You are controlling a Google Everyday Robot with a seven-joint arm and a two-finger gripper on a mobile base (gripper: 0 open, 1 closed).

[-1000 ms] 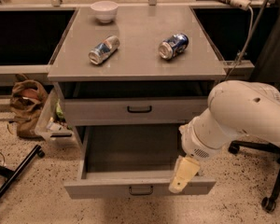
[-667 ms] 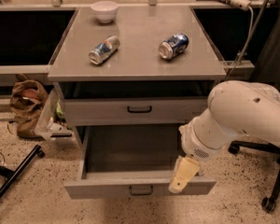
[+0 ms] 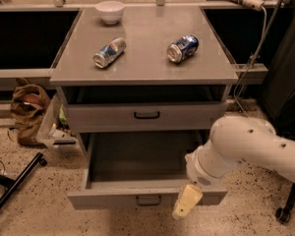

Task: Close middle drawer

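Worktop: flat grey cabinet worktop [image 3: 142,68], carrying loose items well clear of the drawer fronts.
Arm: bulky white robot arm [image 3: 246,149], reaching in low from the right.
Drawer: wide grey middle drawer with small dark loop handle [image 3: 137,161], pulled far out under the upper drawer.
Pincer: cream pincer [image 3: 186,202], against the drawer front just right of the handle, likely placed to push; spread or pressed together, cannot tell.
Cans: two dented cans [image 3: 109,52] on their sides.

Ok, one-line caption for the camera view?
Middle drawer open, gripper at its front's right end; two cans and bowl on cabinet top.
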